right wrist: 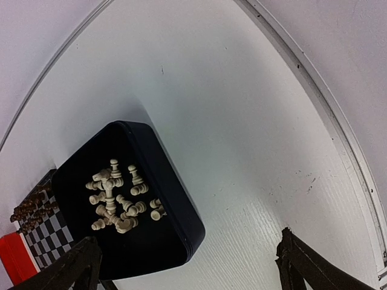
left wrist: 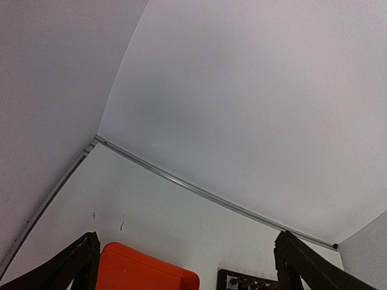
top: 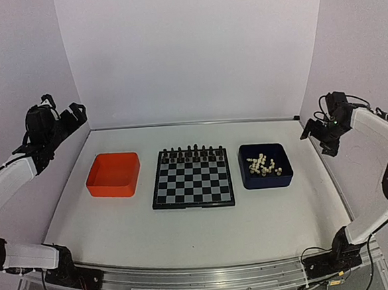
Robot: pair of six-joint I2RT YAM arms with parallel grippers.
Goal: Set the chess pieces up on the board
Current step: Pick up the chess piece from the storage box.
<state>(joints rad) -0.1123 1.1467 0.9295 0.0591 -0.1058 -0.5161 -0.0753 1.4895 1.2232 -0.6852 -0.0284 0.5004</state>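
Note:
The board (top: 193, 181) lies mid-table with black and pale checks; its far rows carry several black figures (top: 191, 152). Several cream-white chess pieces (top: 263, 164) lie jumbled in the dark blue tray (top: 284, 177) right of the board, seen close in the right wrist view as chess pieces (right wrist: 115, 196) in the tray (right wrist: 175, 205). My left gripper (top: 76, 114) hovers high at the far left, open and empty, its fingers (left wrist: 72, 266) wide apart. My right gripper (top: 319, 134) hangs raised right of the blue tray, open and empty, fingers (right wrist: 302, 260) spread.
An orange tray (top: 93, 186) sits left of the board, its corner also in the left wrist view as orange tray (left wrist: 145, 272). A metal rail (top: 192, 123) marks the table's far edge below the white backdrop. Both arm bases stand at the near edge.

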